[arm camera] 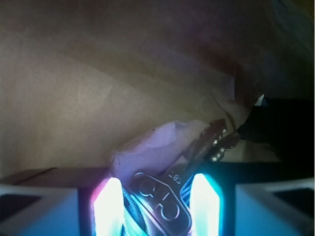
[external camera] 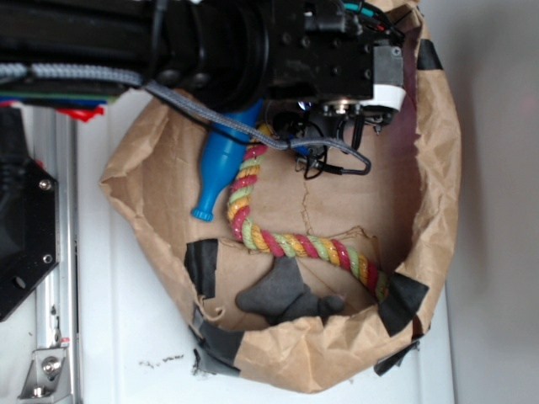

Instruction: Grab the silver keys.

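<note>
Silver keys between the glowing fingers, gripper clenched on them (paper beneath)

My arm reaches in from the left, wrist bent downward. My gripper seems closed on the silver keys, fingertips glowing either side.

My hand sits at the far end of the paper bag, the keys between my fingers. In the exterior view the bottle lies left of the rope, which runs down and right across the bag floor. The foam piece lies below the rope, near the bag's front wall.
</note>
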`<state>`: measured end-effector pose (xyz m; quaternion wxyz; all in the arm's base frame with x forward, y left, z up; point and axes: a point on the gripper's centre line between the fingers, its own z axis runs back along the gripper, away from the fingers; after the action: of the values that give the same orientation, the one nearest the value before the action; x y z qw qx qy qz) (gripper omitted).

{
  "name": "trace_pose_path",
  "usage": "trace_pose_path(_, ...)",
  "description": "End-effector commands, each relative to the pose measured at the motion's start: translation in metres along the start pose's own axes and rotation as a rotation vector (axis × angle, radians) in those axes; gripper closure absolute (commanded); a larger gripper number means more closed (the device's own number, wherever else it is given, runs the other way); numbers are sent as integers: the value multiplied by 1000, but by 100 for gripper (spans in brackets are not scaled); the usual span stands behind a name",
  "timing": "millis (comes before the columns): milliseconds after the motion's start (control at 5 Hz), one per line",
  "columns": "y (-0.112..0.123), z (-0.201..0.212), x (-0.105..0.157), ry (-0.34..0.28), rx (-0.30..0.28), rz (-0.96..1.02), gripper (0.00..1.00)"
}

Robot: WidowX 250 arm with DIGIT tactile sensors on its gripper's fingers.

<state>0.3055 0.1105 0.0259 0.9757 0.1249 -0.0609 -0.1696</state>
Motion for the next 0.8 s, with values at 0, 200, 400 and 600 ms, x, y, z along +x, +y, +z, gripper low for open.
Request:
trace_pose_path(0,2,11,6,-42,14,-15,100)
trace_pose_path(200,1,20,6,-54,-19,-15,100)
trace_pose_path(400,-3,34,6,-77,-62,-25,100)
trace_pose_path(600,-4,39,6,-93,-77,-22,100)
